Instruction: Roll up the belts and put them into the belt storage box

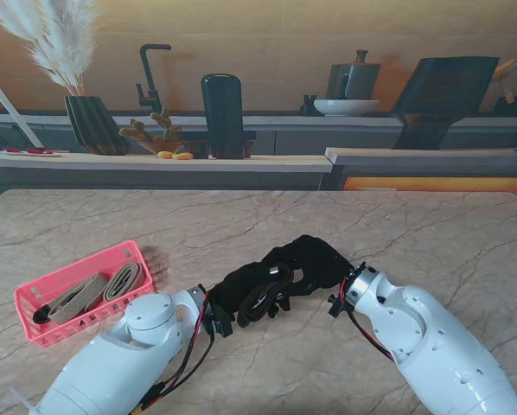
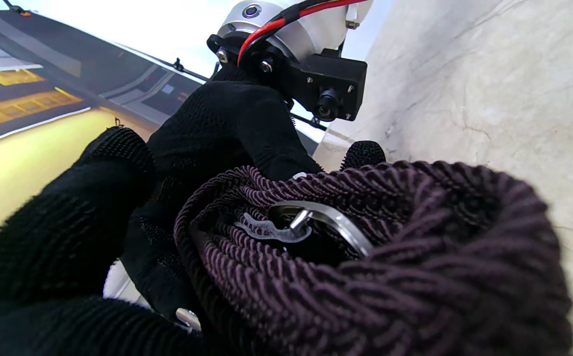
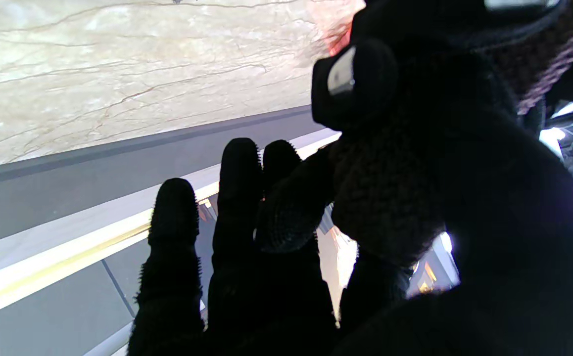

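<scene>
Your left hand (image 1: 241, 298) and right hand (image 1: 315, 259) both clasp the dark braided belt (image 2: 365, 257); it's soft, springy, so pinch the coil's outer wrap.

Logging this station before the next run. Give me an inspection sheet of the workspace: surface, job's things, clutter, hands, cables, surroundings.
Surface: marble table, bare where visible.
Job's things: pink storage box at my near left, holding a rolled tan belt and another tan belt beside it; dark braided belt, coiled, with metal buckle, between both hands.
Clutter: nothing seen on the table.
Hands: left hand and right hand, both black-gloved, together at table centre around the dark braided belt; exact grip unclear.
Cables: red and black cables along the left wrist, more at the right wrist.
Surroundings: counter beyond the table with vase, faucet, dark cylinder, bowl.
</scene>
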